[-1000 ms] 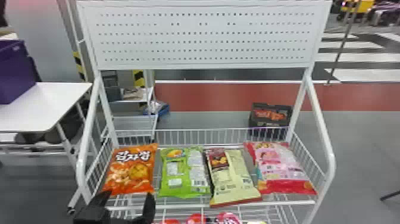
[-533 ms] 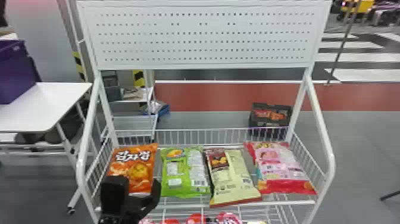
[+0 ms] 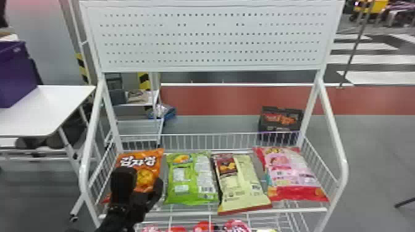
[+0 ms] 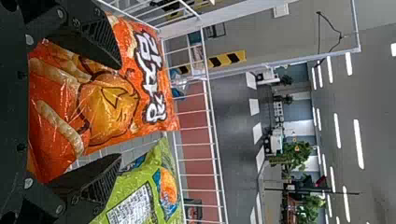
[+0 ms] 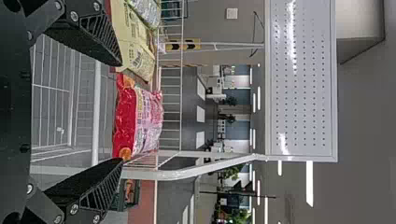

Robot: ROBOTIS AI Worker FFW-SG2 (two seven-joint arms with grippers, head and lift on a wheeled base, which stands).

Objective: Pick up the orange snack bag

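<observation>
Lining up the grasp seems the step in hand: on the white wire rack, the orange snack bag is framed at the left end by the left gripper, fingers spread. The right gripper's are also parted; next, the bag's sides should be pinched before lifting.

Left gripper is partly hiding orange snack bag; head view's bottom edge is cropping red packets.

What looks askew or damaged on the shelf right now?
I see no spill or tear. The cream bag lies slanted, its lower end farther forward than that of the green bag, overlapping the front rail.
</observation>
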